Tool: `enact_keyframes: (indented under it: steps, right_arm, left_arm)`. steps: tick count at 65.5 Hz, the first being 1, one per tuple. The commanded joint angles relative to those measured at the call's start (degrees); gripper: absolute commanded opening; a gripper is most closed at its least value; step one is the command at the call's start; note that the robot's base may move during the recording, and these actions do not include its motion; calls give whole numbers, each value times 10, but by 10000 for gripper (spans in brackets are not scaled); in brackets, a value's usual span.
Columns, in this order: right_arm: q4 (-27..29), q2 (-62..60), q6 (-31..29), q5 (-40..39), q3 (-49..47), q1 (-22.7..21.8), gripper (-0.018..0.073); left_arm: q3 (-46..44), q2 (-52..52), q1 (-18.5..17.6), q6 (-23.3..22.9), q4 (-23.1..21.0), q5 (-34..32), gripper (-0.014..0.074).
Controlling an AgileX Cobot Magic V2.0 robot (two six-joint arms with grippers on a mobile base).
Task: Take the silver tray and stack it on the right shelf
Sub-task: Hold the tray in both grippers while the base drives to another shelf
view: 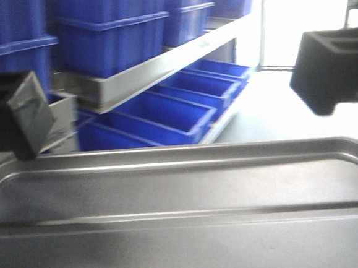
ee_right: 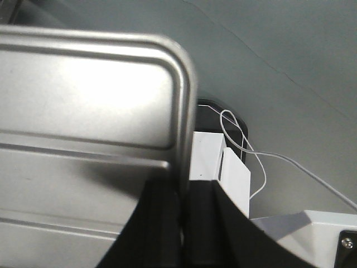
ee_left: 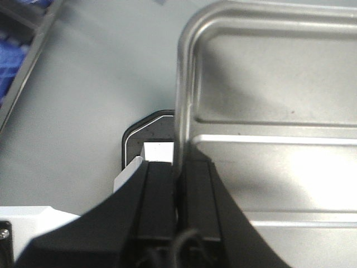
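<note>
Both tools are on the tray [view: 183, 189] here, one at each short end. In the left wrist view the left tool [ee_left: 179, 170] is clamped down on the tray's left rim. Its two black fingers [ee_left: 157, 212] are squeezed nearly together with only the thin metal lip between them, one on the outside and one on the inside over the floor of the tray. It's the same on the other side. The right tool [ee_right: 183, 192] is pinching the right rim near a rounded corner, with no gap showing on either side of the lip. A thin white cable [ee_right: 245, 148] loops just behind it.

The tray is up in the air, hanging between the two tools and roughly level. Both wrist views show grey floor [ee_left: 83, 84] underneath, well below it. From the front camera it fills the whole bottom of the view, shiny, with its raised rim and a long rib running across it. The two tools show there as dark blurry blocks above the left and right ends.

Beyond the tray there's a steel rack [view: 161, 66] with sloping shelves loaded with blue bins [view: 165, 113], off to the left and centre. The tray isn't touching the rack and sits well short of it. There's something grey and metal at the rack's left end, but it's too blurred to identify.
</note>
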Motion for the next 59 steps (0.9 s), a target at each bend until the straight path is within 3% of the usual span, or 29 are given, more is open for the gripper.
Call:
enact_keyframes:
  steps: [1, 21, 59]
  right_arm:
    - [-25, -13, -4, 62, -14, -1, 57]
    - [-25, -13, -4, 116, -14, -1, 57]
    - [-25, -13, -4, 118, -14, -1, 57]
  left_arm:
    - [-12, -13, 0, 2, 22, 114, -91]
    - [-12, -13, 0, 2, 22, 114, -91]
    - [-12, -13, 0, 2, 22, 114, -91]
